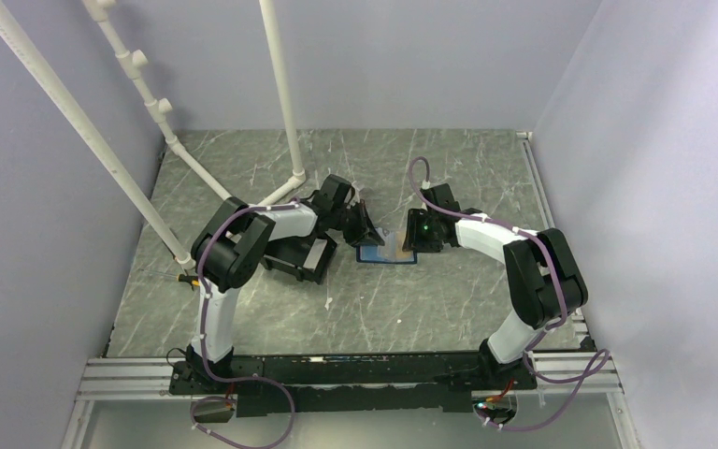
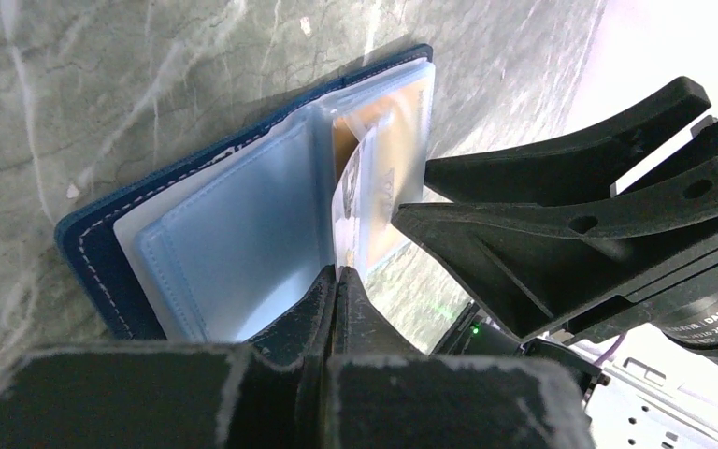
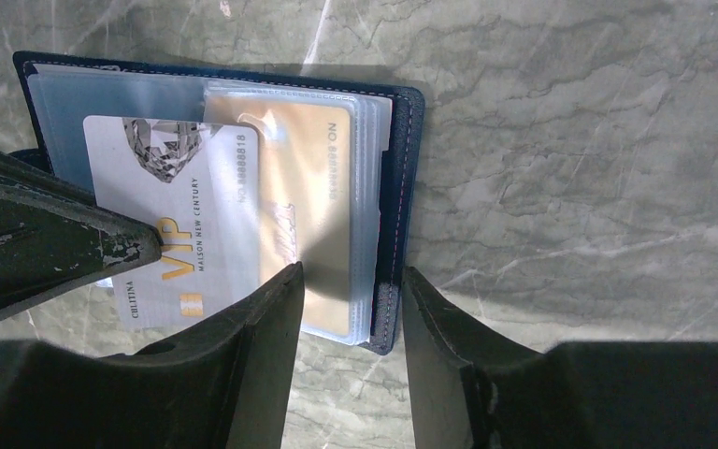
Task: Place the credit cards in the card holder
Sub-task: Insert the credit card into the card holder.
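Note:
The navy card holder (image 1: pixel 388 254) lies open on the table between both grippers, its clear sleeves up. In the right wrist view the orange-tan card (image 3: pixel 313 215) sits inside a sleeve of the holder (image 3: pixel 402 187). The pale whitish card (image 3: pixel 178 234) lies over the left page, its far end under a clear sleeve. My left gripper (image 2: pixel 337 277) is shut on the near edge of this pale card (image 2: pixel 360 201), which stands tilted over the holder (image 2: pixel 103 243). My right gripper (image 3: pixel 351 290) is open, its fingers on either side of the holder's near right corner.
A black plastic bin (image 1: pixel 299 254) sits just left of the holder, under the left arm. White pipes (image 1: pixel 280 94) rise at the back left. Walls close the table on three sides.

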`<state>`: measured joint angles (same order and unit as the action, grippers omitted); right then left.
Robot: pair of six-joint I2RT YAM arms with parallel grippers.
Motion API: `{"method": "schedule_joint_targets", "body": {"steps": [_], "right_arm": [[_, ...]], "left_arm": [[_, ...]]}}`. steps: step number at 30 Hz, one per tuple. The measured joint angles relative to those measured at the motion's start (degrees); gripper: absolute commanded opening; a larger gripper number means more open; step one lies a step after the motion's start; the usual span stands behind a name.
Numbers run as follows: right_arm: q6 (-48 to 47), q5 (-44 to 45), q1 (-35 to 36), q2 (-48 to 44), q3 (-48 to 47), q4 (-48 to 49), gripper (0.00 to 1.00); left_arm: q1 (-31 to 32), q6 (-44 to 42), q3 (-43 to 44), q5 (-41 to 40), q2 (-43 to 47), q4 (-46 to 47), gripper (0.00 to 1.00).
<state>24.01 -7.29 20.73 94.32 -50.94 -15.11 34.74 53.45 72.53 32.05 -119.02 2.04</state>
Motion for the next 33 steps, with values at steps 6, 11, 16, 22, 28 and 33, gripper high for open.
{"method": "schedule_joint_targets", "body": {"steps": [6,11,16,22,28,33], "right_arm": [[-0.02,-0.33,0.04,0.15,0.0,0.0,0.47],[0.0,-0.52,0.04,0.26,0.0,0.04,0.47],[0.0,-0.61,0.04,0.35,0.0,0.11,0.47],[0.0,-0.96,0.04,0.35,0.0,0.15,0.52],[0.94,-6.67,-3.28,0.28,0.59,1.25,0.61],[1.73,-10.62,-7.37,0.35,0.79,1.73,0.6]], "left_arm": [[-0.15,-1.38,0.79,-0.46,0.0,-1.36,0.0],[-0.44,-1.42,0.79,-0.46,-0.09,-1.38,0.0],[-0.61,-1.07,0.79,-1.05,-0.09,-1.11,0.0],[-0.81,0.24,0.79,-0.83,-1.05,0.7,0.0],[-0.81,0.11,0.79,-0.68,-1.22,1.14,0.0],[-0.81,-1.14,1.14,-0.2,-1.42,1.03,0.0]]}}
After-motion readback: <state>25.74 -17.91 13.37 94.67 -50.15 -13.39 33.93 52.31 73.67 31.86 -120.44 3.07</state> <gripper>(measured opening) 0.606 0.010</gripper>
